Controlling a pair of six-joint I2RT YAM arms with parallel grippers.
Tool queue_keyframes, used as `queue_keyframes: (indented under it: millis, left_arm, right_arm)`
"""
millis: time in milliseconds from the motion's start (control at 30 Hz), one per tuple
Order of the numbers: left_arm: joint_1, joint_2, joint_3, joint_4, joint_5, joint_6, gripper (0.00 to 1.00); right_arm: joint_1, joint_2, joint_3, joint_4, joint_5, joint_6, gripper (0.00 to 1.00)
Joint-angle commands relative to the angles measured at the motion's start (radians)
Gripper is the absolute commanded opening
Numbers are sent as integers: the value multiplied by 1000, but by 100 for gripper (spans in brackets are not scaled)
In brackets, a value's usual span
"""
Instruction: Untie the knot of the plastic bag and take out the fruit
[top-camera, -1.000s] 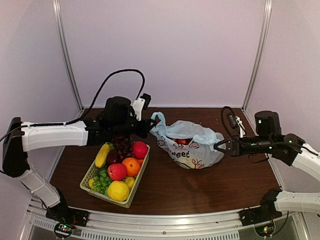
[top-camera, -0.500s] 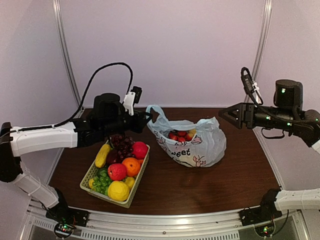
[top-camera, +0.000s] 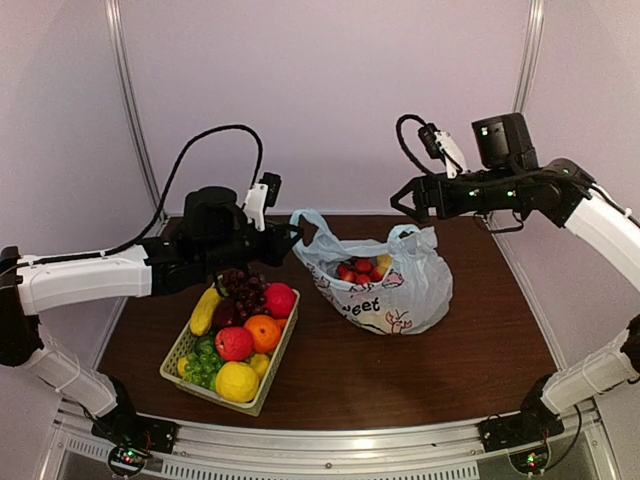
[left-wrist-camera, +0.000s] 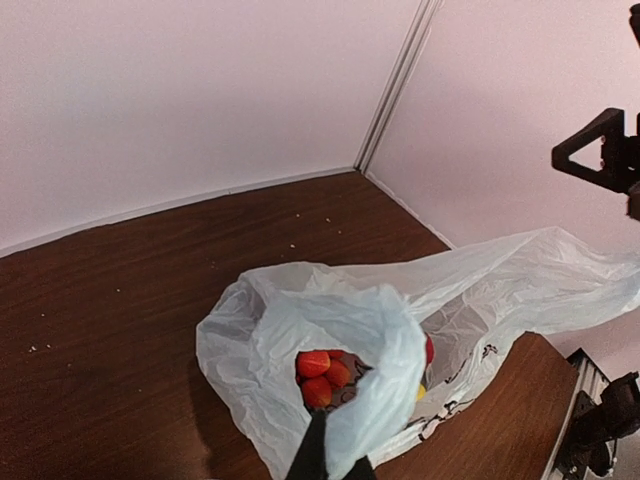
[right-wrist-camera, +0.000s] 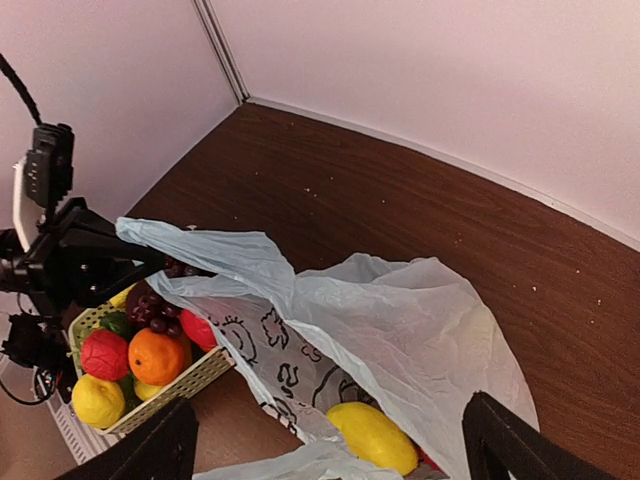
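The pale blue plastic bag (top-camera: 392, 288) sits mid-table with its mouth open; no knot shows. My left gripper (top-camera: 291, 238) is shut on the bag's left handle (left-wrist-camera: 375, 385) and holds it up. Inside the bag lie fruit: red strawberries (left-wrist-camera: 322, 372) and a smooth yellow piece (right-wrist-camera: 372, 437). My right gripper (top-camera: 404, 205) hangs above the bag's right handle, open, with nothing between its fingers (right-wrist-camera: 150, 450). From the right wrist view I look down into the bag (right-wrist-camera: 400, 320).
A green basket (top-camera: 178, 352) full of fruit stands at the front left, clear of the bag's left side (right-wrist-camera: 200, 370). The back wall and two corner posts close in the table. Bare wood shows in front of the bag and to its right.
My right gripper has opened, let go of the bag's right handle, risen and swung left over the bag. The bag now stands taller. The left gripper barely moved.
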Motion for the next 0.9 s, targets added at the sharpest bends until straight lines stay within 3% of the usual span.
queue_keyframes:
  millis: [0,300,667,767,867]
  left_arm:
    - [1,-15,-13,39,25,-9,0]
    - [0,2,2,50,32,-6,0]
    - [1,19,18,46,57,-7,0]
    - [1,15,18,43,50,-7,0]
    - [1,12,18,37,48,-6,0]
  right_arm:
    - [4,130,52,-61,58,-83,94]
    - [3,359,156,-119,-107,-264,98]
    - [3,456,170,-182,46,-367,95]
    - [3,459,163,-174,132,-356,92]
    - [-4,461,157,-166,201,-331,77]
